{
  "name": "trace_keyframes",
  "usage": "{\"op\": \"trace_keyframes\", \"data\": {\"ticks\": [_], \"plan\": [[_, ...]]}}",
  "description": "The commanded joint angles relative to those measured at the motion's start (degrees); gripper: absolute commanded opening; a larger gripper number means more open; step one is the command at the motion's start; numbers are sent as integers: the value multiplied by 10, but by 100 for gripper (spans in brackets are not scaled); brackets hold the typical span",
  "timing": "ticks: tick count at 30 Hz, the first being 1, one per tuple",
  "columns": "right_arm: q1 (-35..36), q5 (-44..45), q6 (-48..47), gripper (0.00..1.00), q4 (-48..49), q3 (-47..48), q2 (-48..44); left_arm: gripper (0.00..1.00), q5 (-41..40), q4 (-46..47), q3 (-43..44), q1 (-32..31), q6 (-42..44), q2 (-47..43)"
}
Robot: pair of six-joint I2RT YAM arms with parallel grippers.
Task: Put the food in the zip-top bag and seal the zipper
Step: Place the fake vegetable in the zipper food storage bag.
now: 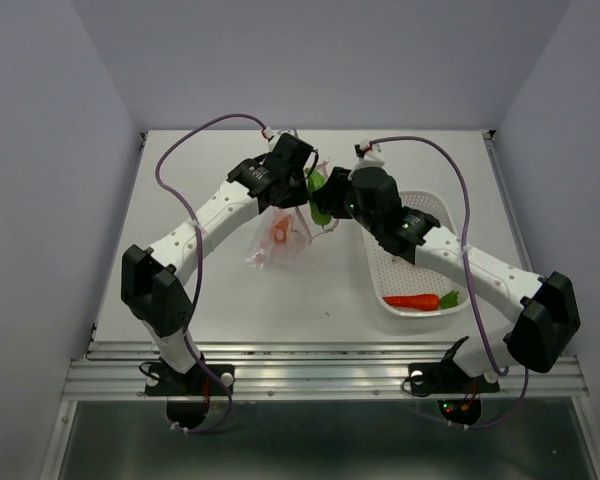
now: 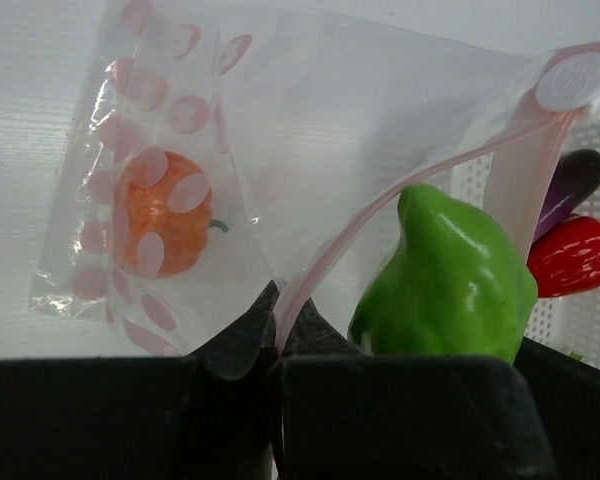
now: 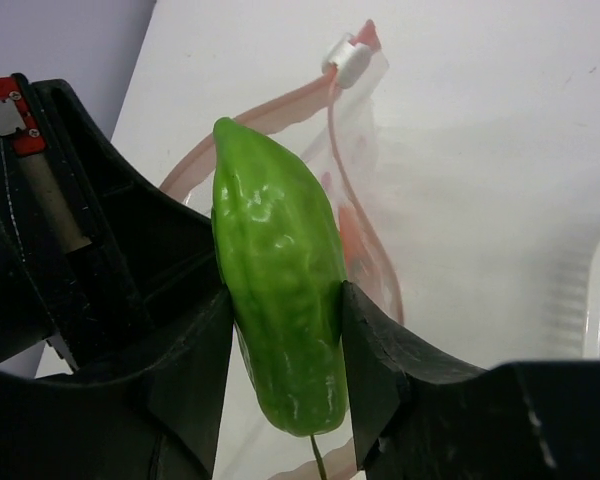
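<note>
The left gripper (image 2: 277, 330) pinches the single bag (image 2: 360, 110), one pumpkin (image 2: 165, 215) inside. The right gripper (image 3: 285, 340) clamps one pod (image 3: 275, 250). One carrot (image 1: 412, 300), one eggplant (image 2: 577, 178) and one pepper (image 2: 577, 255) lie in the basket (image 1: 388, 270).

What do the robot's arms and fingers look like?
Both the left arm and right arm have white links between chunky black joints. A thin purple cable loops along each. The fingers are matte black wedge-shaped blocks; a small red tag sits beside them.
</note>
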Motion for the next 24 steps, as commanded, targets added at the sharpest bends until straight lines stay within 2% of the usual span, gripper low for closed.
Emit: {"op": "trace_keyframes", "data": {"ticks": [1, 4, 8, 10, 13, 15, 16, 17, 20, 24], "plan": [[5, 39, 34, 31, 16, -12, -16, 0, -5, 6, 29, 3, -8, -17], [5, 46, 64, 27, 47, -38, -20, 0, -5, 7, 29, 4, -13, -18], [5, 80, 84, 22, 171, -115, -38, 0, 1, 10, 28, 4, -17, -19], [10, 111, 87, 22, 236, -147, -43, 0, 3, 11, 27, 4, -17, -20], [10, 106, 85, 25, 254, -147, -36, 0, 2, 10, 26, 4, -18, -19], [10, 79, 74, 35, 255, -137, -31, 0, 3, 12, 25, 4, -18, -18], [10, 68, 71, 43, 249, -130, -28, 0, 4, 12, 25, 4, -17, -18], [10, 60, 70, 61, 239, -121, -25, 0, 4, 13, 23, 4, -17, -17], [10, 23, 60, 82, 199, -94, -18, 0, 8, 15, 21, 4, -16, -13], [10, 47, 53, 91, 128, -59, -29, 0, 8, 13, 22, 5, -15, -9]]}}
